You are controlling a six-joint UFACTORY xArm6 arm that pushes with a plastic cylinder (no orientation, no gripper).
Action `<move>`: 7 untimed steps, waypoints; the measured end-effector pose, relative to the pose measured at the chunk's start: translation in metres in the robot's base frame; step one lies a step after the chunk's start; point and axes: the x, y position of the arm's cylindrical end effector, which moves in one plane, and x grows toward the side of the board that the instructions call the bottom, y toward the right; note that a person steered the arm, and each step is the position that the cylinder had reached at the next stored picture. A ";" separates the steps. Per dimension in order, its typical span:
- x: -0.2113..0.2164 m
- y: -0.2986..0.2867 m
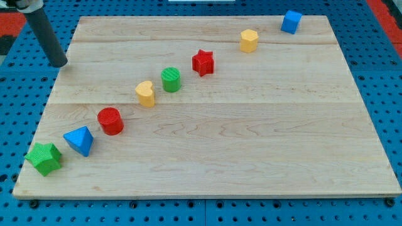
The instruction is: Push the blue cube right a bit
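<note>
The blue cube (291, 21) sits near the board's top right corner. My tip (58, 63) is the lower end of a dark rod at the view's upper left, at the board's left edge, far to the left of the blue cube. It touches no block.
A diagonal row of blocks runs from lower left to upper right on the wooden board (251, 150): green star (44, 158), blue triangular block (80, 140), red cylinder (110, 120), yellow heart (146, 93), green cylinder (171, 80), red star (203, 63), yellow hexagonal block (249, 40).
</note>
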 end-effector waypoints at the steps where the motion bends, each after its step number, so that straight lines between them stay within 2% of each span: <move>1: 0.000 0.000; 3: 0.000 0.001; 5: -0.035 0.049; 7: -0.103 0.188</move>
